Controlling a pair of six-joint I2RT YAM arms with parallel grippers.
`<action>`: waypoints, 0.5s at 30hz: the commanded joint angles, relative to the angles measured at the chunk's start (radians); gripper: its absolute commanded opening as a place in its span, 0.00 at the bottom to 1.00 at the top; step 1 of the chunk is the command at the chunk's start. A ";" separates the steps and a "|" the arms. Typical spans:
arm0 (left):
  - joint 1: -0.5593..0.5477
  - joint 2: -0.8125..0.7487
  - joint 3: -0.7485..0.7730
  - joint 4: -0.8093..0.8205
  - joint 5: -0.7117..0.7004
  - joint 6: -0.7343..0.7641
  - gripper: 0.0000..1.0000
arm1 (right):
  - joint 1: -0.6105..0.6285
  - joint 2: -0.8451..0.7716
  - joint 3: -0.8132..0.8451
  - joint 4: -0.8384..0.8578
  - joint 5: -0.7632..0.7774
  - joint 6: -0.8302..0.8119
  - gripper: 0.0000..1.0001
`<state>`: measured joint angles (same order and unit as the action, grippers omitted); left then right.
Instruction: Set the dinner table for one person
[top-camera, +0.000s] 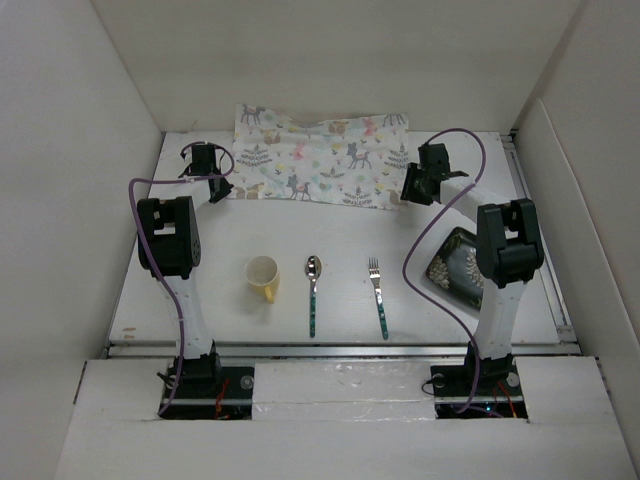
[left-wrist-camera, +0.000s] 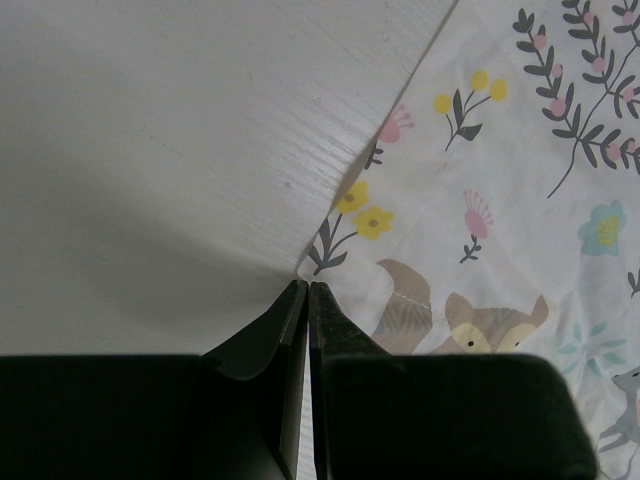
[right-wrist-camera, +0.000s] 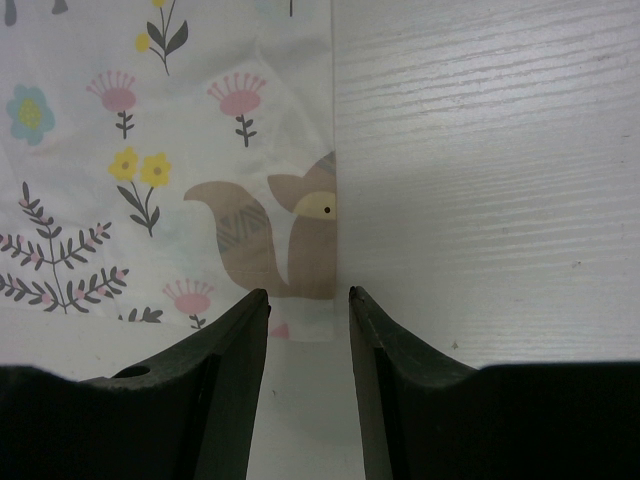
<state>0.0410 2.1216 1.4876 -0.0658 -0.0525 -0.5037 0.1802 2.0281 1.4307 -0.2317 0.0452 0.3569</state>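
Note:
The white dinner table (top-camera: 300, 225) carries a pastel animal-and-flower cloth mat (top-camera: 320, 155) at the far middle, its back edge riding up the rear wall. My left gripper (top-camera: 220, 187) is at the mat's near left corner; in the left wrist view (left-wrist-camera: 307, 285) the jaws are closed with the mat (left-wrist-camera: 500, 200) corner drawn to their tips. My right gripper (top-camera: 412, 190) is open at the mat's near right corner; in the right wrist view (right-wrist-camera: 308, 295) the mat (right-wrist-camera: 150, 150) corner lies between the spread jaws.
A yellow cup (top-camera: 263, 275), a spoon (top-camera: 312, 290) and a fork (top-camera: 378, 295) lie in a row near the front. A dark patterned plate (top-camera: 455, 262) lies under the right arm. White wall panels enclose the table; a metal rail (top-camera: 340, 350) runs along the front.

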 joint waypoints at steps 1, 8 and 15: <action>-0.001 0.009 0.042 -0.026 0.014 0.025 0.00 | 0.013 0.029 0.079 -0.093 0.004 -0.032 0.43; -0.001 0.003 0.028 -0.023 0.016 0.033 0.00 | 0.004 0.081 0.168 -0.250 -0.072 -0.088 0.44; -0.001 -0.026 -0.012 -0.014 0.008 0.030 0.00 | 0.004 0.115 0.238 -0.319 -0.077 -0.118 0.29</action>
<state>0.0410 2.1273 1.4944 -0.0662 -0.0460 -0.4862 0.1848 2.1426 1.6226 -0.4950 -0.0105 0.2649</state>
